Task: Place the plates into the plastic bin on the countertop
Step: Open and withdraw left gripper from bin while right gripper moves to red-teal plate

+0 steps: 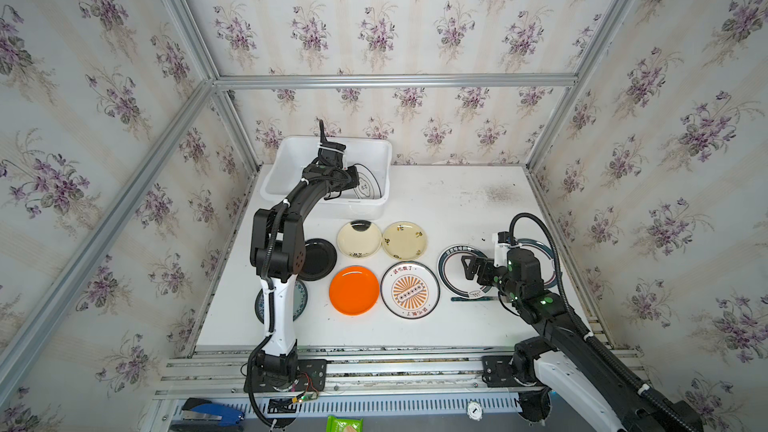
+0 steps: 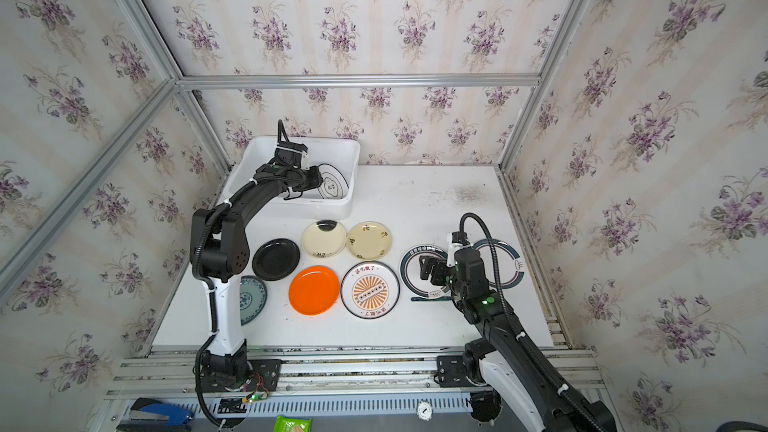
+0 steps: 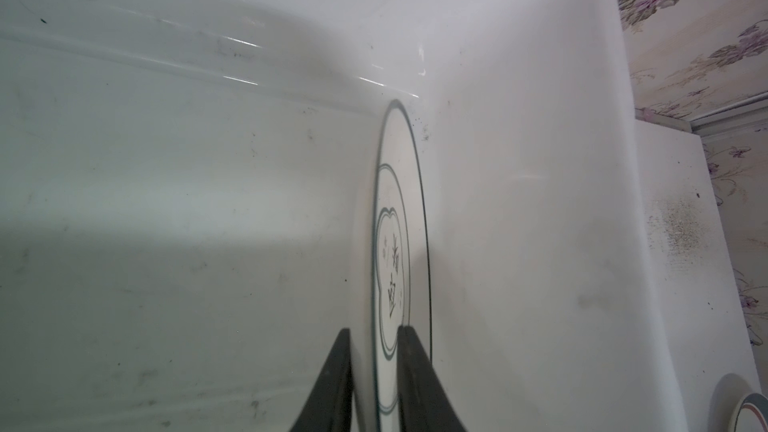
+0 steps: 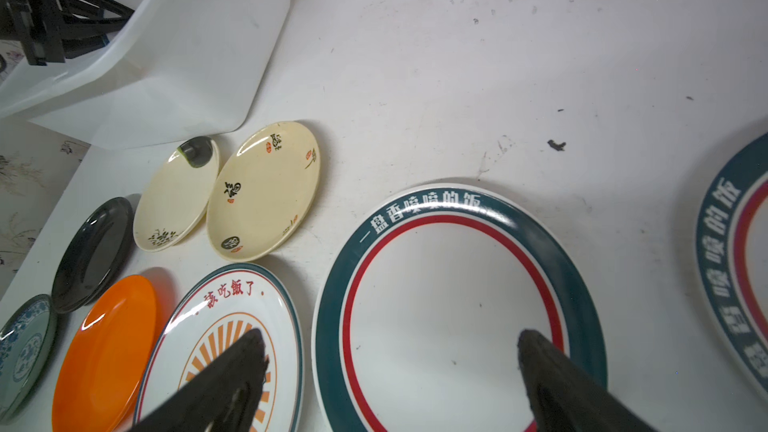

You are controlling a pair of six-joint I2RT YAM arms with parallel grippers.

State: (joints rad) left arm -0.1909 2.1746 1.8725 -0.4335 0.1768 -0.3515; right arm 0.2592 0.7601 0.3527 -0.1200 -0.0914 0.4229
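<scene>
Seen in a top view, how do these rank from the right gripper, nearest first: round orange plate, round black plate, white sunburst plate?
From the right gripper:
1. White sunburst plate, just to its left.
2. Round orange plate, further left.
3. Round black plate, farthest left.

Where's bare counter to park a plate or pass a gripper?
Free: far-right countertop, between the bin and the right frame, behind the ringed plates; the front strip between the plates and the rail. Crowded: the middle band, black plate through ringed plates, with the right gripper over one.

Plate (image 1: 371,184) inside bin (image 1: 286,168) on countertop (image 1: 457,209)
</scene>
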